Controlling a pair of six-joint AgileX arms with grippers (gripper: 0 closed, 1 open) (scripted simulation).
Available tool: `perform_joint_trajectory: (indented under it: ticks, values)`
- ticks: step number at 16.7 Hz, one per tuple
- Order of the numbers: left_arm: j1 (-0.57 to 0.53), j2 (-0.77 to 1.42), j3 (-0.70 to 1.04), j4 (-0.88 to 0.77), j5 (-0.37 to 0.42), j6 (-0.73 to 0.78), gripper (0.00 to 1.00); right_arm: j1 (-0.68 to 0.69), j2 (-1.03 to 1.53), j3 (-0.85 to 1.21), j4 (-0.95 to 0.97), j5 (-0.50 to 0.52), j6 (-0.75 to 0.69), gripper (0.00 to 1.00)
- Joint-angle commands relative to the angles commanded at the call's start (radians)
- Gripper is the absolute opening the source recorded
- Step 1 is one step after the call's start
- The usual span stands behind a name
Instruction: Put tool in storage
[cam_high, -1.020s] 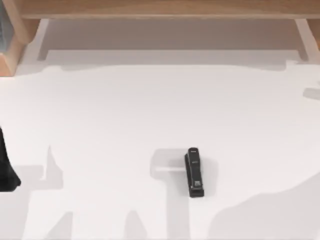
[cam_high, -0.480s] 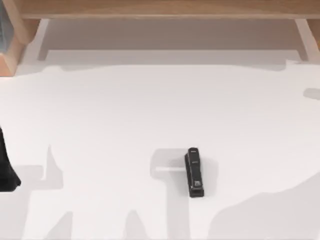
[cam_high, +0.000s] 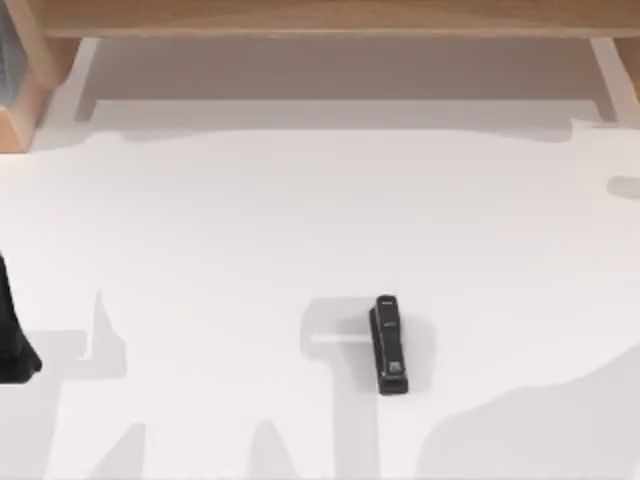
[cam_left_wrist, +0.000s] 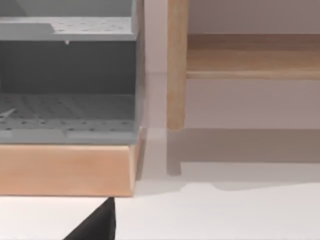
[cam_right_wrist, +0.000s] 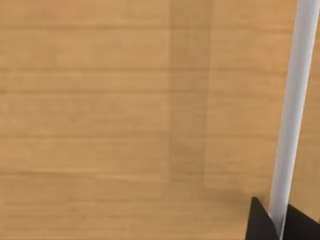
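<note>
White table (cam_high: 250, 220) spreads across the top view, and on it we see the stapler (cam_high: 389, 344) lying flat a little right of centre, toward the near edge, its long axis running away from us and the greyish metal patch at its nearer end. Nothing touches it. Along the far edge runs a light wooden shelf (cam_high: 320, 18) with pale posts at either side. At the left edge of the table a black part of our left arm (cam_high: 12, 335) pokes in, well apart from the stapler; its fingers are out of sight here, so we cannot tell whether the claw is spread or pressed together.

The left wrist view adds what the top view barely hints at: a grey cabinet (cam_left_wrist: 67, 80) with perforated shelves, sitting on a wooden base (cam_left_wrist: 67, 170), and beside it a wooden post (cam_left_wrist: 176, 65) under the shelf board. A black wedge of our left gripper (cam_left_wrist: 97, 225) juts in at the edge; whether it is spread or closed we cannot tell.

The right wrist view looks onto a wood-grain surface (cam_right_wrist: 125, 110) crossed by a pale, slightly tilted bar (cam_right_wrist: 292, 110). Two black tips of our right gripper (cam_right_wrist: 272, 222) sit on either side of that bar's lower end; we cannot tell its state either.
</note>
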Motion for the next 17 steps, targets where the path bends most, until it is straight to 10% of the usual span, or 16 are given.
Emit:
perform_joint_trajectory:
  ticks: [17]
  values:
    - [0.000, 0.000, 0.000, 0.000, 0.000, 0.000, 1.00, -0.095, -0.153, -0.340, 0.203, -0.093, 0.003, 0.00]
